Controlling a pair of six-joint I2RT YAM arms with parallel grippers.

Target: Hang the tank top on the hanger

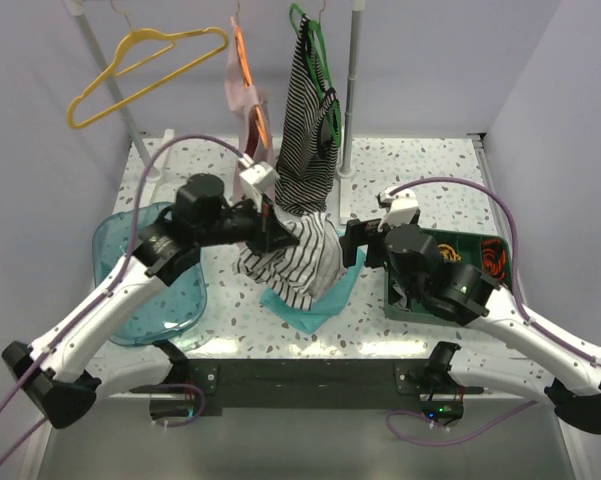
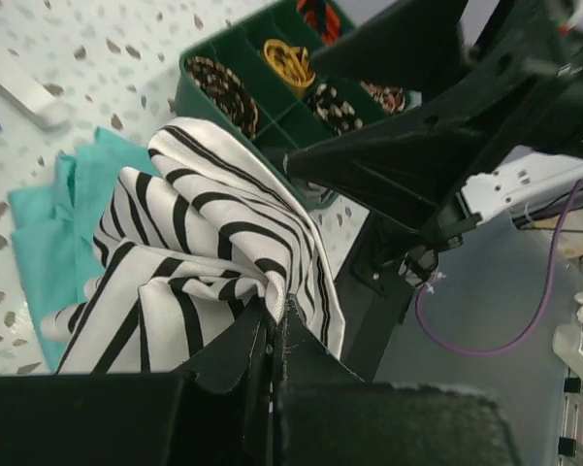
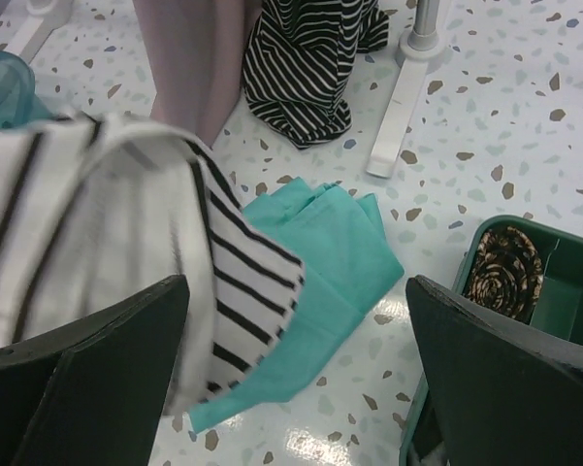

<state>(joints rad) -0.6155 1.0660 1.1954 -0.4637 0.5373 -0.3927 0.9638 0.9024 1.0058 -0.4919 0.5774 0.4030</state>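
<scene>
The white tank top [image 1: 302, 258] with thin black stripes hangs lifted above the table centre. My left gripper [image 1: 268, 228] is shut on its upper edge; in the left wrist view the cloth [image 2: 204, 262] is pinched between the closed jaws of that gripper [image 2: 276, 311]. My right gripper [image 1: 352, 240] is open just right of the tank top; in the right wrist view the cloth [image 3: 97, 223] hangs past its left finger [image 3: 87, 369], with nothing held between the wide-open jaws of the gripper [image 3: 296, 359]. The yellow hanger [image 1: 145, 70] hangs empty on the rail at upper left.
A teal cloth [image 1: 315, 300] lies under the tank top. A dark striped top [image 1: 310, 130] on a green hanger and a pink top [image 1: 242, 90] on an orange hanger hang at the back. A teal basin [image 1: 150, 280] sits left, a green compartment tray [image 1: 450, 270] right.
</scene>
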